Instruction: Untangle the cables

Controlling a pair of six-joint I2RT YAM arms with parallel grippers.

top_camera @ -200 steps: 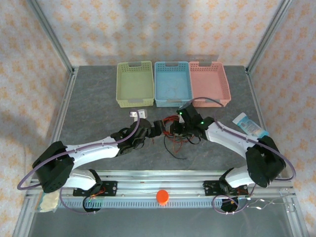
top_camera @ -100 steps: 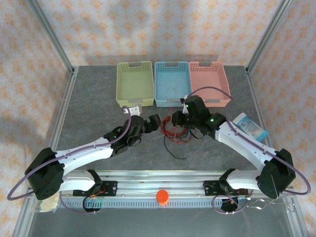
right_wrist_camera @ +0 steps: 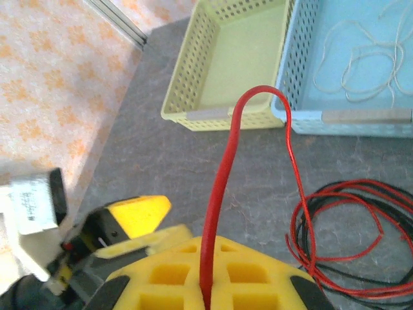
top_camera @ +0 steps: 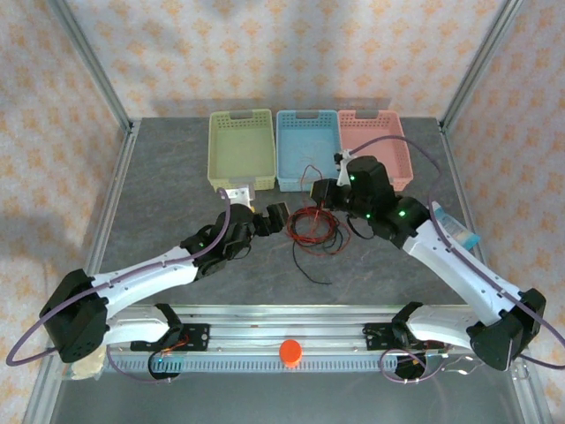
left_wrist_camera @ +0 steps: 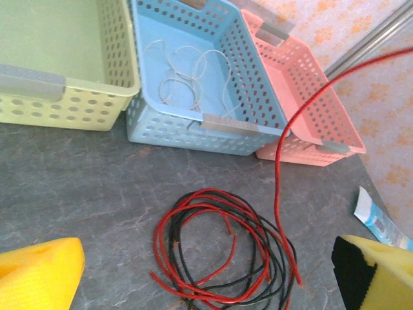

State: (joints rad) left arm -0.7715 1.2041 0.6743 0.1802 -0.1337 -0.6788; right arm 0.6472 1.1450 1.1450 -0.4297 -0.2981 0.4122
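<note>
Your right gripper [right_wrist_camera: 205,294] is clamped shut on a thin red wire [right_wrist_camera: 222,187]. The wire stands up from between its yellow fingers [right_wrist_camera: 161,271], arches over at the top and runs down to the loose coil of thin red and black wires [top_camera: 311,230] on the grey stone-patterned table [top_camera: 168,177]. From above, you see that gripper held over the far edge of the coil, just in front of the blue perforated plastic basket [top_camera: 307,146], with the red strand lifted off the table. Your left gripper [top_camera: 267,218] has its jaws spread wide and holds nothing; it sits just left of the coil. Through its wrist camera its yellow pads [left_wrist_camera: 39,274] show in the two lower corners, with the coil lying on the table ahead of them. A thin whitish wire [left_wrist_camera: 190,71] lies in loose loops on the floor of the blue basket. That basket stands between a pale green perforated basket [top_camera: 240,150] on its left and a pink perforated basket [top_camera: 375,146] on its right, all three in a row at the far side of the table. A blue-and-white packet [top_camera: 452,225] lies near the table's right edge, partly behind your right arm.
</note>
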